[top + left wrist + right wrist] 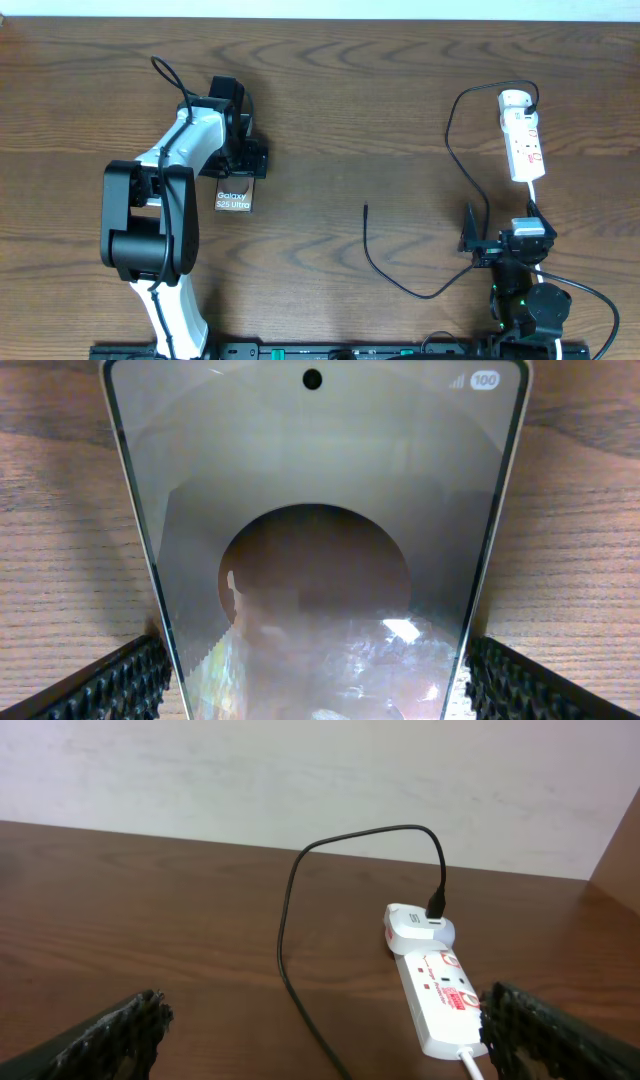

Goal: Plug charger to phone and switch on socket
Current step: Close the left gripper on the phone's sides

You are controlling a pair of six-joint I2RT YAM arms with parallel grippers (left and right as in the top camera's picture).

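Note:
The phone (pixel 234 198) lies flat on the wooden table at the left, its lettering showing. In the left wrist view the phone (pixel 320 510) fills the frame between my fingers. My left gripper (pixel 243 160) (pixel 315 665) is open around the phone's two long edges, not yet gripping it. The charger cable (pixel 372 262) (pixel 285 920) runs from a white adapter (pixel 515 99) (pixel 410 928) on the socket (pixel 522 140) (pixel 440 995) in a long loop; its plug tip (pixel 365 208) lies free mid-table. My right gripper (pixel 500 230) (pixel 320 1030) is open and empty, just in front of the socket.
The socket's white cord (pixel 531 195) runs from its near end toward the right arm's base. A pale wall rises beyond the table's far edge (pixel 300 790). The cable loop lies between the two arms.

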